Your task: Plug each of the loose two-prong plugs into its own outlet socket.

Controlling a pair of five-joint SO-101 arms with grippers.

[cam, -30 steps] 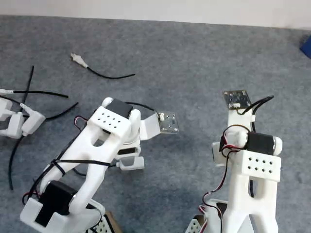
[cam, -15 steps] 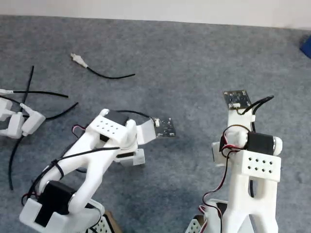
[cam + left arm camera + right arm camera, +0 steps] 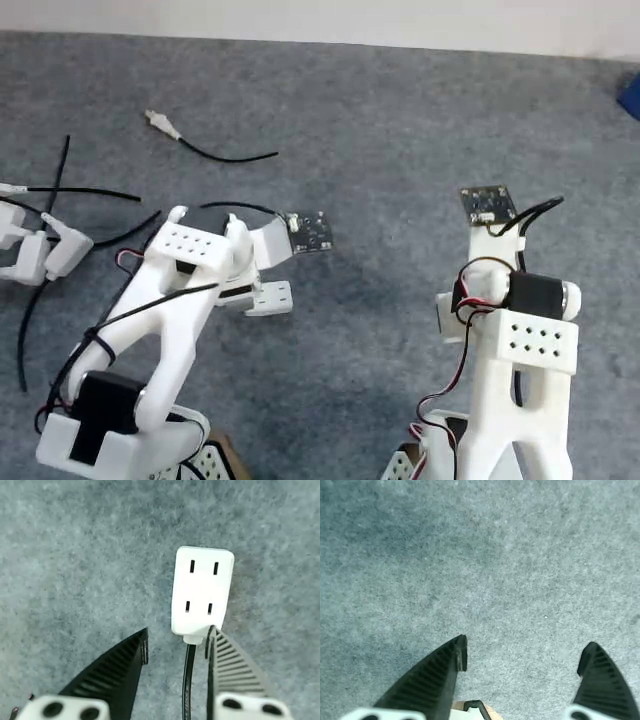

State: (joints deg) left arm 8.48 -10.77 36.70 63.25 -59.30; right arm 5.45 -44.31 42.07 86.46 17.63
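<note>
Left claw (image 3: pixel 176 639) sat open at a white socket block (image 3: pixel 202 591), and the right claw (image 3: pixel 526 652) gaped over the bare worktop (image 3: pixel 485 555).
In the left wrist view the block lay flat on the grey worktop with two pairs of slots facing up. Its black cord (image 3: pixel 187 680) ran back between the claw's fingers, one fingertip right at the block's cord end, nothing gripped. The right claw was spread wide and held nothing. From the high view, a loose white plug (image 3: pixel 160 124) on a black lead lay at the far side, well apart from both arms. More white fittings (image 3: pixel 45 255) sat among crossed cords at the left edge.
</note>
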